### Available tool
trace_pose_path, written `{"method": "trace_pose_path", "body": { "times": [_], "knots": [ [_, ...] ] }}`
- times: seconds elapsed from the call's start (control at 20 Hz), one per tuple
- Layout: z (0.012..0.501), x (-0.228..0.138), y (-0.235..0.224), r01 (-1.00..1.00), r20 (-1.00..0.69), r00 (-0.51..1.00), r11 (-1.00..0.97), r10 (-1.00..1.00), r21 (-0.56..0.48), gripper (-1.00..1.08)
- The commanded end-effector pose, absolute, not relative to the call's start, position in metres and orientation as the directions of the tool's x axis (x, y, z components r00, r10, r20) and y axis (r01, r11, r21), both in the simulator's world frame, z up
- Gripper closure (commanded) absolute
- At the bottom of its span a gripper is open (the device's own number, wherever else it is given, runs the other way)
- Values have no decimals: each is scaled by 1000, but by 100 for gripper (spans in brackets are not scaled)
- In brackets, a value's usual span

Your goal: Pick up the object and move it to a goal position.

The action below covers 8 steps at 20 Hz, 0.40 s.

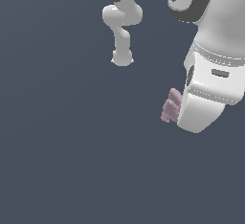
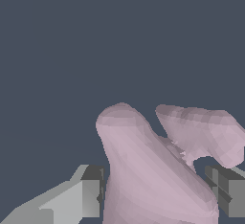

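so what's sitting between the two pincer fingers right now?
The pink lumpy object. In the wrist view it fills the gap between both fingers, its lobes sticking out past them. The exterior view shows only its edge beside the pincer.

light: even, soft, moderately bright; shadows: none cast, gentle shading only; glare: none; focus: sharp, faceted edges

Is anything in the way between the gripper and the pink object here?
Nothing visible. In the wrist view the pink object already sits between the gripper's two fingers, each right beside it. The exterior view shows only bare floor around them.
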<state>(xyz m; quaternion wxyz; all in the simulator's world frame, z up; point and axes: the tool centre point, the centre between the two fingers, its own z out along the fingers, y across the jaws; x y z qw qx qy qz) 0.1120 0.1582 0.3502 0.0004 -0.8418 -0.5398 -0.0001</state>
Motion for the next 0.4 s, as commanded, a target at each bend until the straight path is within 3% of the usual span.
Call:
{"method": "trace_pose_path", "body": {
  "times": [0.0, 0.35],
  "knots": [
    [354, 113, 161, 909, 0, 418, -418, 909, 0, 108],
    [356, 114, 163, 909, 0, 418, -418, 909, 0, 108]
  ]
}}
